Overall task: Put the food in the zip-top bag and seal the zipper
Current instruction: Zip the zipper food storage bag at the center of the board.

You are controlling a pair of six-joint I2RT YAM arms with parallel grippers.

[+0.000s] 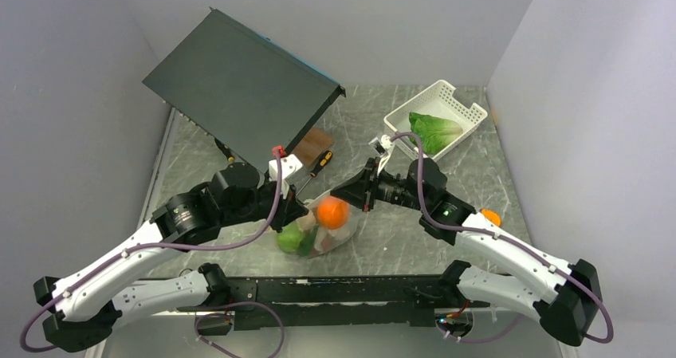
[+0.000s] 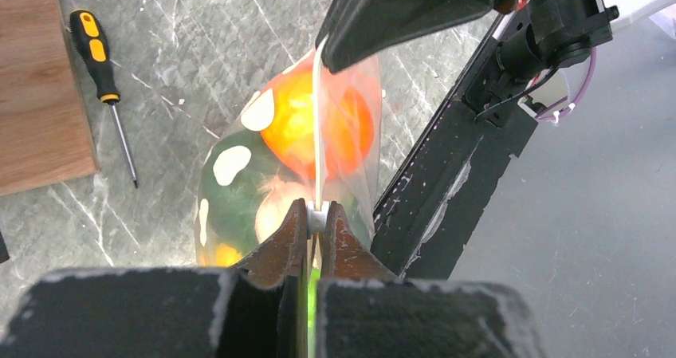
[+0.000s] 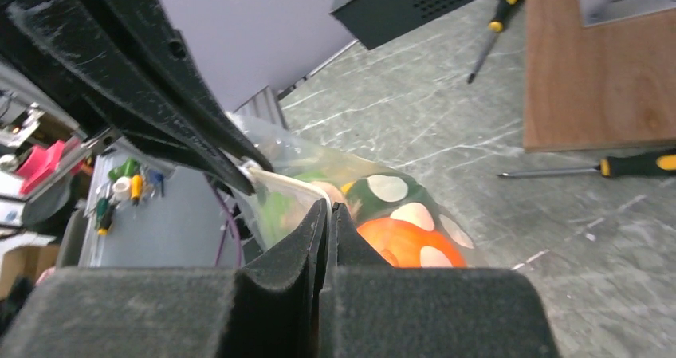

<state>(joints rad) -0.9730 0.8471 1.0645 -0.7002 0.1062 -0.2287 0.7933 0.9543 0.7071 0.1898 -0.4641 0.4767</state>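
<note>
Left gripper (image 2: 317, 218), jaws pressed together, pinches the zipper (image 2: 317, 135) — the white strip runs straight from it to the right gripper (image 3: 328, 214), clamped shut on that same strip close by. Bag (image 2: 231, 167) sags beneath them, food (image 2: 351, 127) inside, near the middle of the table (image 1: 478, 175) — equally near both arms.

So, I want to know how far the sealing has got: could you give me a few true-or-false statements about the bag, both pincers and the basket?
1. The left pincer is shut on the whitish zipper strip of the clear polka-dotted plastic bag. True.
2. The right pincer hangs open. False: it is shut on the same strip.
3. The round orange toy fruit is inside the bag. True.
4. The white slotted plastic basket is empty. False: a green lettuce leaf lies in it.
</note>
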